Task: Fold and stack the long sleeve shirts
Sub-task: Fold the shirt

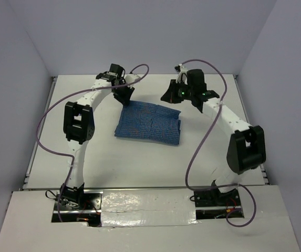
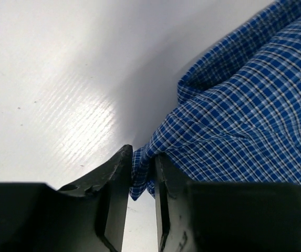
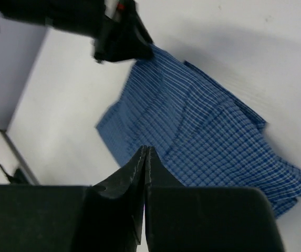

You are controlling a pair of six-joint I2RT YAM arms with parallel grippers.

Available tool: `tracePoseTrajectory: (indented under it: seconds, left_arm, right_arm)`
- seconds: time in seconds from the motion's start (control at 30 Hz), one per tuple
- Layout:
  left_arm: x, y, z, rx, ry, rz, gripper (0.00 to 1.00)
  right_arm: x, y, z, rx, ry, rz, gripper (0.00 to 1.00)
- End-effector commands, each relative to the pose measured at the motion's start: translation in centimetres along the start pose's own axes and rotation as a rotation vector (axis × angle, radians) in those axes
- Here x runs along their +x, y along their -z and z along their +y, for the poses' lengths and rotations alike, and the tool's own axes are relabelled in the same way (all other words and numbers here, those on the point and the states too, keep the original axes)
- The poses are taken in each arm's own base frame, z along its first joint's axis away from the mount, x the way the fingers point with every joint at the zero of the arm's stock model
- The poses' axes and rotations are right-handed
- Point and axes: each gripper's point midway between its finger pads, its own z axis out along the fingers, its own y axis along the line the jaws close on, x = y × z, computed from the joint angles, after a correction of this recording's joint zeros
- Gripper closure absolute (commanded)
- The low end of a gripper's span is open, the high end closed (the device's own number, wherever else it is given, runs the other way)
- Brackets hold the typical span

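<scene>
The blue checked long sleeve shirt (image 1: pixel 149 123) lies folded into a rectangle on the white table, mid-centre. My left gripper (image 1: pixel 124 97) is at its far left corner and is opening on a pinch of the cloth; the left wrist view shows the shirt (image 2: pixel 245 115) caught between the fingers (image 2: pixel 116 178). My right gripper (image 1: pixel 171 96) hangs above the table beyond the shirt's far right corner, shut and empty. In the right wrist view the shirt (image 3: pixel 192 131) lies below the closed gripper (image 3: pixel 146 152), with the left gripper (image 3: pixel 121 39) at its far corner.
The white table (image 1: pixel 87 152) ends at a raised rim at left and right (image 1: pixel 44 115). Purple cables loop from both arms (image 1: pixel 195 152). Grey walls stand close on three sides. The arm bases sit on a taped strip at the near edge (image 1: pixel 150 207).
</scene>
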Motion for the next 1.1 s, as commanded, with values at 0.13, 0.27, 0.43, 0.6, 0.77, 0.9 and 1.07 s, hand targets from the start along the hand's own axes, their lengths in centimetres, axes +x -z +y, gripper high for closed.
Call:
tracePoseTrajectory:
  seconds: [0.13,0.27,0.43,0.6,0.77,0.9,1.07]
  left_arm:
    - [-1.7,-0.3,4.2,-0.164,0.110,-0.069,0.57]
    - [-2.2,-0.2,6.5,-0.191,0.188,-0.102,0.54]
    - [-3.6,1.6,7.2,-0.181,0.246,-0.152,0.56]
    - [-8.0,8.3,4.1,-0.126,0.219,-0.317,0.55]
    - [-7.7,10.1,-2.9,0.017,0.150,-0.333,0.55]
    - [-4.0,8.1,-6.6,0.133,0.174,-0.211,0.56]
    - [-1.9,5.9,-6.8,0.143,0.227,-0.175,0.58]
  right_arm:
    - [6.0,-4.9,-6.7,0.142,-0.168,0.144,1.00]
    - [7.2,-6.1,-9.1,0.234,-0.201,0.207,1.00]
    - [7.9,-8.7,-12.1,0.327,-0.246,0.268,1.00]
    - [7.0,-10.2,-13.1,0.360,-0.276,0.262,1.00]
    - [5.1,-10.0,-13.2,0.379,-0.266,0.250,0.98]
    - [0.9,-6.4,-11.8,0.441,-0.191,0.170,0.43]
    - [1.2,-2.1,-8.6,0.417,-0.204,0.111,0.75]
